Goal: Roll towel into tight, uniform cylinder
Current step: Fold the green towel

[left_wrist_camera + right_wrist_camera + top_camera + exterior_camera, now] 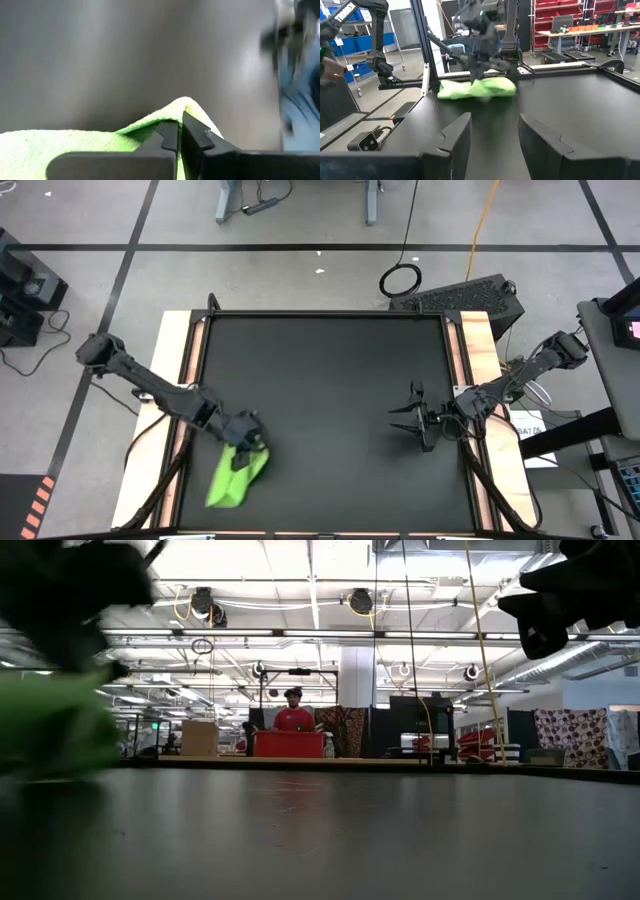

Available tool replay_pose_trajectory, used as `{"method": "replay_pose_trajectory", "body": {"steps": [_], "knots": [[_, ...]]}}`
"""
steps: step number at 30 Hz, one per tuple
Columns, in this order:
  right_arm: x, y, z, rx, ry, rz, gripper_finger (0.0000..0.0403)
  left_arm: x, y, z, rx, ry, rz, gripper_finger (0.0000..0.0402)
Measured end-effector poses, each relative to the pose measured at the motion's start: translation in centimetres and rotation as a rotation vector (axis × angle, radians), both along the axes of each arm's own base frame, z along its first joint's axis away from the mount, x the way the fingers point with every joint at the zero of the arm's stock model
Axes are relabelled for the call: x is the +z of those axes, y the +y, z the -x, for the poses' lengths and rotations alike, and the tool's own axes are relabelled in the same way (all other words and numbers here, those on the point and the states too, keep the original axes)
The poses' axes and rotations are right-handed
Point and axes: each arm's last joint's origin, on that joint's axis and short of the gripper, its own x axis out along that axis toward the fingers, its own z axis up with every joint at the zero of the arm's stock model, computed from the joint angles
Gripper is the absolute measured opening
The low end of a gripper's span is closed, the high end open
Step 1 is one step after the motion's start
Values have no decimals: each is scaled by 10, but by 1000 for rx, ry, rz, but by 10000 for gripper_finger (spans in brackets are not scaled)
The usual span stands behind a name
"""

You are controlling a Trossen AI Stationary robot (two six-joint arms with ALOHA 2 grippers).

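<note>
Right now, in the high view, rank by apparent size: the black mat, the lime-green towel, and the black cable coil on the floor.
1. Black rectangular mat, by far the largest.
2. Lime-green cloth towel, crumpled, pinched by the left gripper.
3. Black cable coil on the floor, somewhat smaller than the towel; it lies below table level, so that gap is unsure.
</note>
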Motion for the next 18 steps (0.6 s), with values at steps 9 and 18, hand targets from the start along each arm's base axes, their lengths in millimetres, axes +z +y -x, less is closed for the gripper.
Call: {"method": "replay_pose_trajectory", "body": {"steps": [9, 18], "knots": [[-5, 3, -9, -53, -8, 56, 219, 109, 32, -51, 90, -532, -409, 2], [-28, 8, -27, -203, 77, 133, 269, 114, 60, -80, 211, -496, -499, 1]]}}
